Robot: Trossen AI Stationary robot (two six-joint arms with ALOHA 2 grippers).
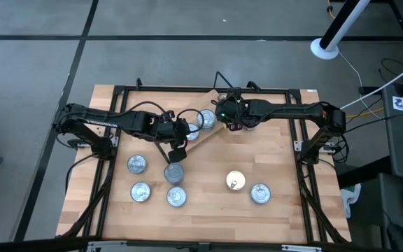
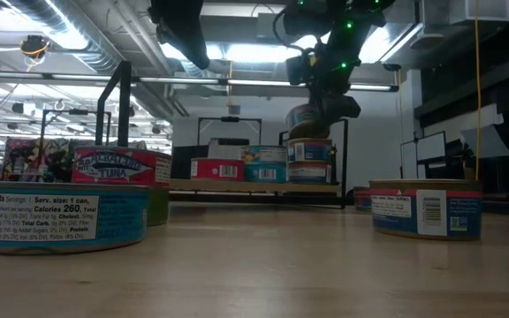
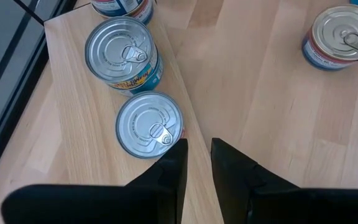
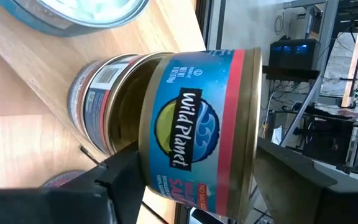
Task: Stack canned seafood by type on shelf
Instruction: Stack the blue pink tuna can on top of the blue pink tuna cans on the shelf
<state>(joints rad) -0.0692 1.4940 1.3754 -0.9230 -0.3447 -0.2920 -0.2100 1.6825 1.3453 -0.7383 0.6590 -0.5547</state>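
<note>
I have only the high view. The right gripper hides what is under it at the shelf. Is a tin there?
Observer: Yes, a blue-labelled tin sits in the right gripper.
Operator: Is it above other tins?
Observer: Right above a stack of two tins on the shelf; whether they touch, I cannot tell.
Operator: And the left gripper?
Observer: The left gripper is empty, hovering beside the shelf.

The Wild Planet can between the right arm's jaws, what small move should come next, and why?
Probably keep hold and lower the can onto the stack before opening the right gripper. The Wild Planet can is still tilted just above the stack of cans on the shelf, and the jaws are closed on it. The left gripper waits, empty, by other cans.
</note>
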